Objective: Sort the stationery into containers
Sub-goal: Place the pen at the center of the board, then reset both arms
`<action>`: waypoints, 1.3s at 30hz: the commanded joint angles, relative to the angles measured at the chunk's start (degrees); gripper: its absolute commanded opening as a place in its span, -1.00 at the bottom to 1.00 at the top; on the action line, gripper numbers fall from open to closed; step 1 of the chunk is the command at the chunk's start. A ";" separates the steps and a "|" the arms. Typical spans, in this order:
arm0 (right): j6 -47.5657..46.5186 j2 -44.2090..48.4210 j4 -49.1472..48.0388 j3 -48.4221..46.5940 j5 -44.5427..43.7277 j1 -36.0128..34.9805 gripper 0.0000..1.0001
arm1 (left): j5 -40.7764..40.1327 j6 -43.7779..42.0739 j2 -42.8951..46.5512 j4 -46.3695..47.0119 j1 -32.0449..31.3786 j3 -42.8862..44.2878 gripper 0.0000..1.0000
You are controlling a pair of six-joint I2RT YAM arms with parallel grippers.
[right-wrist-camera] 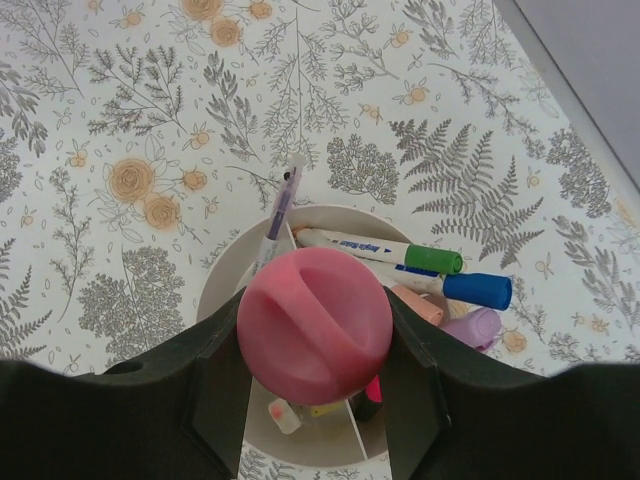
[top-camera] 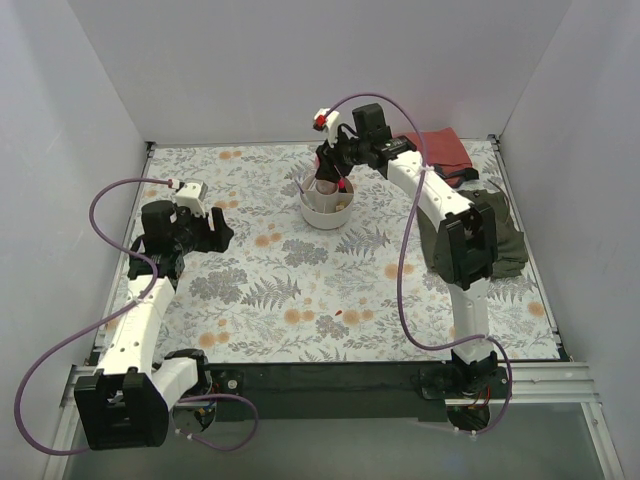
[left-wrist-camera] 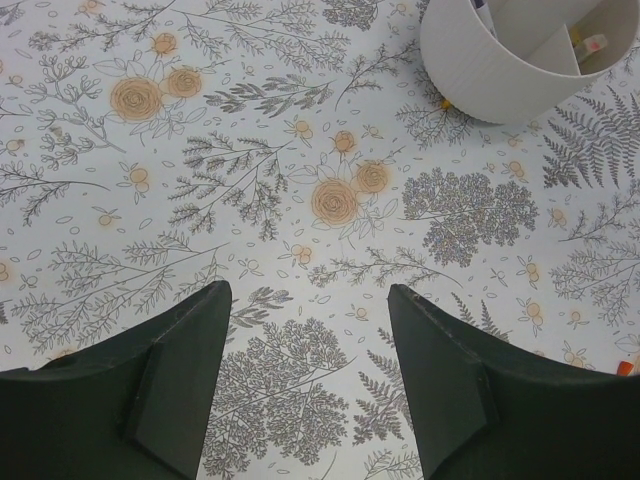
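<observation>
Pink ball (right-wrist-camera: 313, 325) is pinched in the right gripper (top-camera: 333, 180) directly above the white bowl (top-camera: 325, 215), which holds pens (right-wrist-camera: 400, 256). Next move: lower over a free compartment, then release. Left gripper (left-wrist-camera: 308, 340) is spread, idle.

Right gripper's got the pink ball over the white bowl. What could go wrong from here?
1. The round pink ball, clamped in the right gripper, looks small enough for the free space in the round white bowl. If it is released onto the green-capped pen and blue-capped pen, it may roll out.
2. The thin lilac pen leans over the rim, so the gripper could knock it out as it descends.
</observation>
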State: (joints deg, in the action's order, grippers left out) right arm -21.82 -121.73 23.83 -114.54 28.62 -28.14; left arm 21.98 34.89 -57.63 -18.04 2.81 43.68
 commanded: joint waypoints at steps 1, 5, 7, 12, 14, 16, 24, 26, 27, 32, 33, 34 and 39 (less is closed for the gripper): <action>5.65 -1.05 -3.36 0.28 3.28 1.42 -0.84 | 2.02 -0.97 -0.73 -1.20 0.44 2.81 0.27; 5.65 -0.53 -4.23 3.00 1.88 1.60 -0.47 | 2.63 -1.14 -1.44 -0.85 0.44 3.08 0.28; 5.39 0.00 -5.28 4.50 0.04 1.60 -0.17 | 2.72 -1.49 -1.61 -0.85 0.44 3.16 0.28; 2.32 2.46 -6.43 6.87 -0.93 1.60 0.46 | 2.63 -2.11 -2.23 -0.94 0.44 4.13 0.28; 1.26 3.86 -6.43 7.40 -1.02 1.60 0.64 | 3.07 -1.94 -2.58 -0.59 0.44 4.13 0.28; 0.73 4.83 -6.08 7.75 -2.51 1.60 0.79 | 3.94 -1.50 -3.19 0.20 0.44 4.04 0.28; 4.06 10.63 7.19 1.24 -1.73 7.56 0.97 | 7.29 -0.80 -5.30 5.11 0.44 5.97 0.32; 7.30 14.83 7.28 5.87 -1.64 10.82 0.97 | 7.73 0.34 -6.26 6.78 0.44 6.15 0.35; 8.19 16.34 7.10 7.74 -4.51 11.44 0.97 | 7.64 0.96 -6.71 8.62 0.36 6.07 0.39; 15.86 20.83 9.65 17.23 -37.90 11.97 0.97 | 3.78 5.27 -10.39 14.87 0.36 6.68 0.50; 13.24 21.79 9.22 21.94 -44.64 12.14 0.97 | 2.64 5.27 -12.58 16.44 0.27 7.46 0.52; 12.60 22.93 7.04 24.34 -47.14 12.84 0.97 | 1.94 5.27 -13.82 16.72 0.27 8.34 0.54; 11.28 29.18 4.73 31.48 -47.34 14.52 0.97 | 0.61 7.73 -20.15 15.76 0.18 13.97 0.56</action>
State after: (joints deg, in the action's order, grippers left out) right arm -10.33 -96.33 30.30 -86.28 -10.17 -14.50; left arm 24.49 40.16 -75.79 -4.27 2.90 53.21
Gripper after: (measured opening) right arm 0.984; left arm 0.775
